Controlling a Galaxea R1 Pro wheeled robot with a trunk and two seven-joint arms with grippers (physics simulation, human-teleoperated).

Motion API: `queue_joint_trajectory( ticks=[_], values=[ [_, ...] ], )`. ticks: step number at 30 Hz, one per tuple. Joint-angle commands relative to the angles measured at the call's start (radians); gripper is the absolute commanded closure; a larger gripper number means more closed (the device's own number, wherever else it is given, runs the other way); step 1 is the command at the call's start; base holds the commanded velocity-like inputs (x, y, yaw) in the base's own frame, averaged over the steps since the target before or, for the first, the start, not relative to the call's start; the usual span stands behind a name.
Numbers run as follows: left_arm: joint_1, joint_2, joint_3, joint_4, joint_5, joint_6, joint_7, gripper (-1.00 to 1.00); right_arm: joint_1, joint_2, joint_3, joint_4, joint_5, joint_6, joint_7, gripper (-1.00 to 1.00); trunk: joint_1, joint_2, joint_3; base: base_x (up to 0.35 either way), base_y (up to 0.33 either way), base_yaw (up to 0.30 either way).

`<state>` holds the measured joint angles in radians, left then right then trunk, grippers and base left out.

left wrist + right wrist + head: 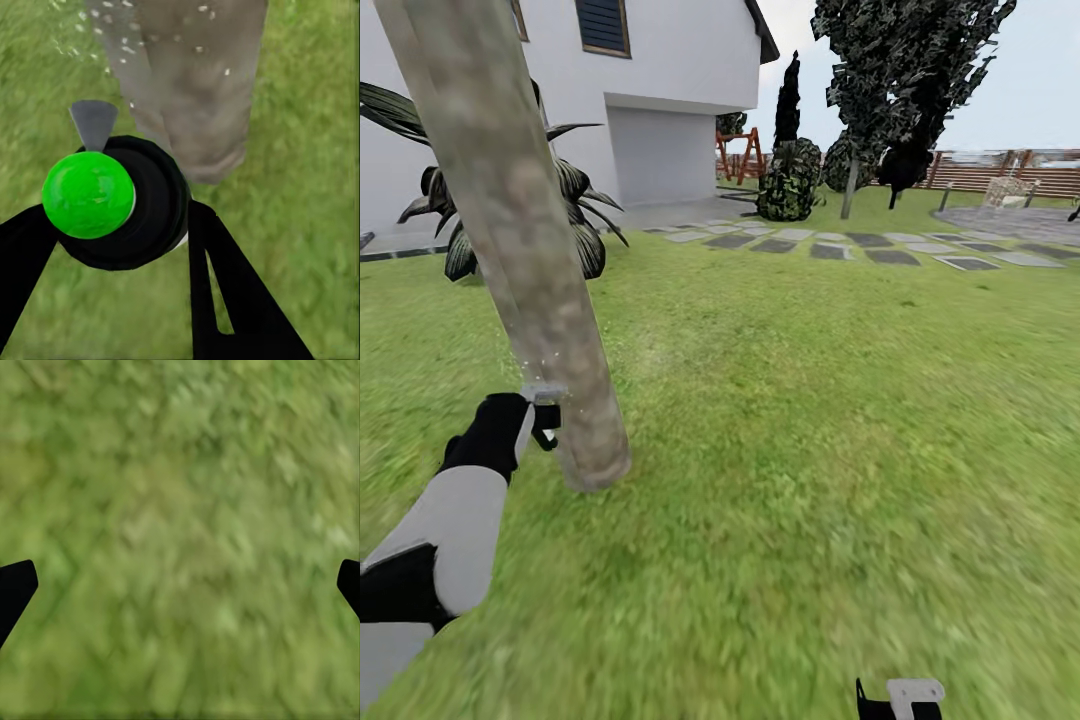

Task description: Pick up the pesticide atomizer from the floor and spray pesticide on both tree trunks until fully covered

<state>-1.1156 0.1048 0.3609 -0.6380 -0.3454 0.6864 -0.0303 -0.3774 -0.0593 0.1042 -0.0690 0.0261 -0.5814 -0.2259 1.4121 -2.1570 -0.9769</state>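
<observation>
A thick, mottled beige-grey tree trunk (pixel 530 250) leans up from the lawn at the left. My left gripper (pixel 538 418) is right beside its base, shut on the pesticide atomizer (pixel 545 400). In the left wrist view the atomizer (pixel 124 202) shows a green ball top and a grey nozzle (pixel 94 124) between my black fingers (pixel 225 285), facing the trunk (pixel 195 82). White pesticide specks (pixel 112 30) float by the bark, with faint specks (pixel 535 360) above the gripper. Another tree (pixel 905 70) with a pale trunk stands far back. My right gripper (pixel 900 697) is low, open over grass (pixel 180 585).
A white house (pixel 660 100) and a spiky dark plant (pixel 575 215) stand behind the trunk. Stepping stones (pixel 830 245) cross the lawn toward a brown slat fence (pixel 1020 170). Dark bushes (pixel 790 180) sit at the back. Open grass (pixel 810 450) spreads to the right.
</observation>
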Motion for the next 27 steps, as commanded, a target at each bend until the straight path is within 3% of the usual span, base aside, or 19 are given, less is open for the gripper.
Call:
queue_joint_trajectory(
  ticks=[1,2,4,6,12,21,27],
  values=[
    [-0.005,0.008,0.001,0.001,-0.001,0.001,-0.001,1.0,0.0,0.0,0.0,0.0,0.0,0.0,0.0,-1.0,0.0,0.0,0.0,0.0,0.0,0.0],
    [-0.007,0.018,0.001,0.0,-0.001,0.001,-0.001,1.0,0.0,0.0,0.0,0.0,0.0,0.0,0.0,-1.0,0.0,0.0,0.0,0.0,0.0,0.0],
    [-0.007,0.071,0.004,0.0,0.003,0.001,-0.004,1.0,0.0,0.0,0.0,0.0,0.0,0.0,0.0,-1.0,0.0,0.0,0.0,0.0,0.0,0.0],
    [-0.003,0.1,0.004,0.0,0.004,0.001,-0.007,1.0,0.0,0.0,0.0,0.0,0.0,0.0,0.0,-1.0,0.0,0.0,0.0,0.0,0.0,0.0],
    [0.008,0.079,0.0,-0.012,-0.001,0.001,-0.007,1.0,0.0,0.0,0.0,0.0,0.0,0.001,0.0,-1.0,0.0,0.0,0.0,0.0,0.0,0.0],
    [0.01,0.08,-0.003,-0.011,0.0,0.001,-0.006,1.0,0.0,0.002,0.0,-0.001,0.0,0.0,0.0,-1.0,0.0,0.0,0.0,0.227,-0.077,0.004],
    [0.012,0.088,-0.001,-0.011,-0.002,0.0,-0.006,1.0,0.0,0.006,0.0,-0.001,0.0,0.0,0.0,-1.0,0.0,0.0,0.0,0.212,-0.132,0.234]
  ],
)
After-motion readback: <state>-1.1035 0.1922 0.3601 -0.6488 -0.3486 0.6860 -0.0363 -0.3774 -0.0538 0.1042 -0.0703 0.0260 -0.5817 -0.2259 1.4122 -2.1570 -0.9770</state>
